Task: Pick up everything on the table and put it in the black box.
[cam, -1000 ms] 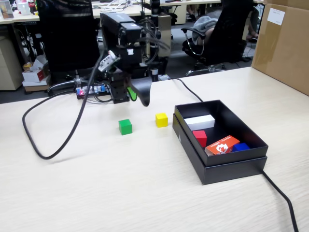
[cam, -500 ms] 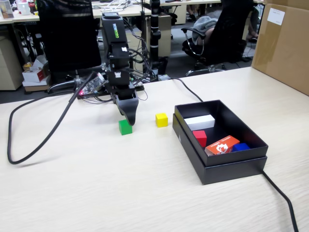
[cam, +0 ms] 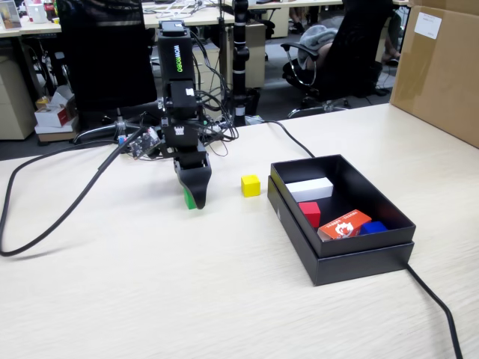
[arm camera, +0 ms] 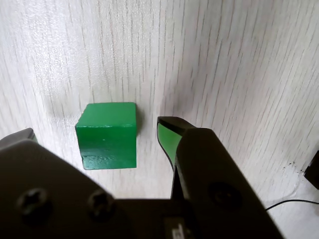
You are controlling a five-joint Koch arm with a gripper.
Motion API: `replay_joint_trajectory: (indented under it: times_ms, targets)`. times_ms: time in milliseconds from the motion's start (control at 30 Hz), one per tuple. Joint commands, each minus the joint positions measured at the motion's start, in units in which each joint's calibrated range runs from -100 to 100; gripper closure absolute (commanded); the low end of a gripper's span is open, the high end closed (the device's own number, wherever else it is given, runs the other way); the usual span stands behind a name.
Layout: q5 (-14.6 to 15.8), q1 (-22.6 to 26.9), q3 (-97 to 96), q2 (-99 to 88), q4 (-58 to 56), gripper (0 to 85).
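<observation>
Two cubes left out; claw (arm camera: 99, 132) down over the green cube (arm camera: 107, 134), jaws spread and not yet pinching.

Green cube lying between the jaws on the beige surface (cam: 187, 292), left of centre in the fixed view, partly hidden there behind the claw; gap visible on the right-hand jaw's side in the wrist view, left jaw tip barely in frame. Yellow cube (cam: 251, 185) just left of the black box (cam: 359, 258); red cube (cam: 310, 213) already inside, beside a white block (cam: 309, 188) and an orange-red packet (cam: 344, 224). Risks: closing off-centre could twist or nudge the cube away; a corner grip might slip during the carry; thick black cable (cam: 67, 217) might drag. Green lettering on the arm and print on the packet, both too small to read.
</observation>
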Motion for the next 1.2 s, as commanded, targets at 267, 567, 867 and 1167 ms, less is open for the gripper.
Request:
replay_joint_trajectory:
  times_ms: [267, 567, 867, 1167]
  targets:
    - [-0.2, 0.1, 0.9, 3.1, 4.0, 43.5]
    - [0.3, 0.0, 0.2, 3.8, 10.1, 84.6]
    - [3.9, 4.4, 17.7, -9.2, -10.2, 84.6]
    - [8.1, 12.9, 35.3, -12.4, -19.1, 84.6]
